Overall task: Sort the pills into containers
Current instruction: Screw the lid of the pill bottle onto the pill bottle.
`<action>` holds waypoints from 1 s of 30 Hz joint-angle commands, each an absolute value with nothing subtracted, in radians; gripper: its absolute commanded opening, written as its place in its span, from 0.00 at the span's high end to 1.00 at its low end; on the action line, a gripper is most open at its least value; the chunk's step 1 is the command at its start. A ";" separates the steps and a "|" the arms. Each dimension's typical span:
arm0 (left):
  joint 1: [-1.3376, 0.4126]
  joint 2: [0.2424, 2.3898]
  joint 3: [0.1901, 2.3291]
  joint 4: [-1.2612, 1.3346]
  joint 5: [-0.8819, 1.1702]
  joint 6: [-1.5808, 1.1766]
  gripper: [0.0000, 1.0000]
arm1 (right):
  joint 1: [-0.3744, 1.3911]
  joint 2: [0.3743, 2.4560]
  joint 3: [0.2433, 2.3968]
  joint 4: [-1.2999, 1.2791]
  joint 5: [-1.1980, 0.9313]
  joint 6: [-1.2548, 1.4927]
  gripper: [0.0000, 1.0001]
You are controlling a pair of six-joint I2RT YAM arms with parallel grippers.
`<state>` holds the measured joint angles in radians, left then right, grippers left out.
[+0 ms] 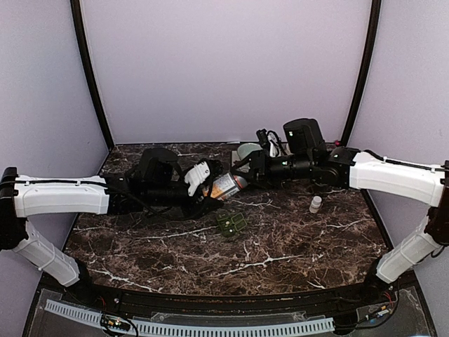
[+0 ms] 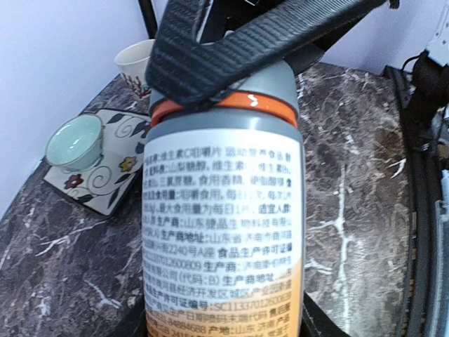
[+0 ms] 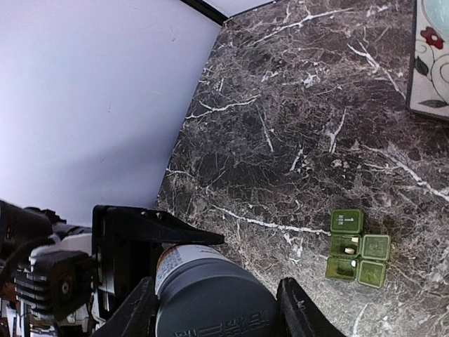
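Observation:
A white pill bottle [image 1: 223, 185] with an orange band and grey cap [image 3: 214, 295] is held above the table's middle, lying tilted. My left gripper [image 1: 203, 184] is shut on its labelled body [image 2: 223, 210]; only slivers of its fingers show in the left wrist view. My right gripper [image 1: 242, 177] is shut on the cap, one finger [image 3: 137, 312] on each side. The dark-green pill organiser [image 1: 231, 223] lies on the table below the bottle. In the right wrist view the organiser [image 3: 356, 247] has two compartments open with pale pills inside.
A small white bottle [image 1: 316, 203] stands at the right. A pale green bowl [image 2: 74, 140] sits on a flowered tile [image 2: 105, 175] at the back, with a paper cup [image 2: 133, 63] to the right of it. The bowl also shows in the top view [image 1: 247, 149].

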<state>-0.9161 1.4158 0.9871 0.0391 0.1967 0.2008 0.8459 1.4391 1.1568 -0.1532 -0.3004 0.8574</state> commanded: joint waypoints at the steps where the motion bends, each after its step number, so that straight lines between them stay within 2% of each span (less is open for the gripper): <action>1: -1.015 1.335 0.981 0.429 -0.038 0.345 1.00 | 0.865 1.522 1.106 -0.204 -0.336 0.946 1.00; 7: -1.035 1.334 0.952 0.476 -0.116 0.369 1.00 | 0.864 1.537 1.126 -0.215 -0.315 0.965 1.00; 8: -1.035 1.333 0.946 0.483 -0.120 0.367 1.00 | 0.864 1.533 1.131 -0.218 -0.305 0.961 0.98; 10: -1.035 1.329 0.937 0.494 -0.123 0.356 1.00 | 0.864 1.520 1.136 -0.222 -0.285 0.948 0.89; 15: -1.035 1.324 0.928 0.486 -0.088 0.328 1.00 | 0.864 1.448 1.127 -0.206 -0.220 0.889 0.56; 18: -1.034 1.325 0.932 0.472 -0.072 0.312 1.00 | 0.864 1.398 1.115 -0.188 -0.184 0.859 0.42; 22: -1.026 1.329 0.940 0.451 -0.042 0.284 1.00 | 0.864 1.334 1.087 -0.152 -0.155 0.836 0.30; 30: -0.972 1.326 0.955 0.411 0.064 0.188 1.00 | 0.862 1.213 1.039 -0.143 -0.083 0.785 0.27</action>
<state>-1.0100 1.3872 0.9028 0.3302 -0.0162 0.2676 0.8673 1.2682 1.0752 -0.1253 -0.1677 0.8330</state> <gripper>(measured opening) 0.538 0.730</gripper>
